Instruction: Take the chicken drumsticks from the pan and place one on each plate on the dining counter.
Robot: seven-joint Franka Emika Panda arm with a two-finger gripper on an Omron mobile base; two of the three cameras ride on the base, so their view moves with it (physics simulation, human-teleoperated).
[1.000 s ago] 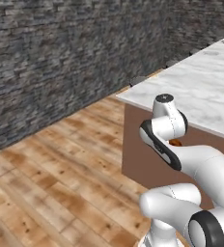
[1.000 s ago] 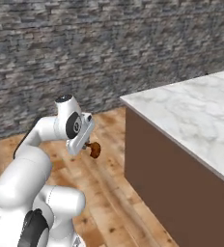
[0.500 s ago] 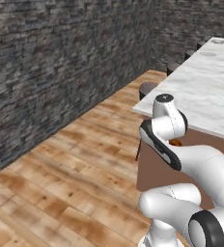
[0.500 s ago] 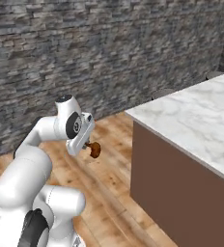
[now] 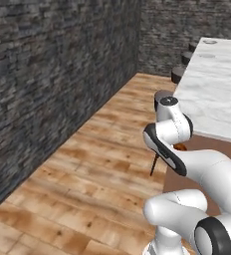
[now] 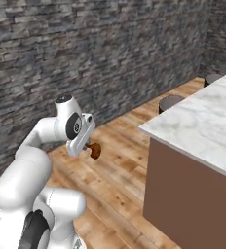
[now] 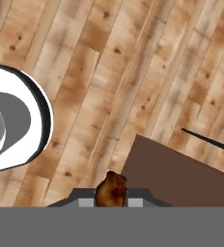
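Observation:
My gripper [image 6: 89,147] hangs over the wooden floor, shut on a golden-brown chicken drumstick [image 6: 95,151]. In the hand view the drumstick [image 7: 111,189] sits between the fingertips of the gripper [image 7: 111,201] at the bottom edge. A sliver of the drumstick [image 5: 181,147] peeks out behind my arm in the left base view. The dining counter [image 5: 212,89], with its marble top and brown sides, stands to the right, its near corner [image 6: 183,131] a short way from the gripper. A small flat grey disc [image 5: 210,42], perhaps a plate, lies at its far end. The pan is out of view.
Dark round stools [image 5: 163,94] [image 5: 178,73] line the counter's left side, and also appear as stools [image 6: 171,102] in the right base view. A thin black stool leg [image 7: 208,140] crosses the floor beside the counter's brown side [image 7: 181,173]. A stone wall [image 5: 53,74] runs along the left. Wooden floor [image 5: 102,164] lies between.
The whole scene has shifted, so the base has moved: the counter slid right and more of its length and the stools came into view. The arm holds the same pose with the drumstick.

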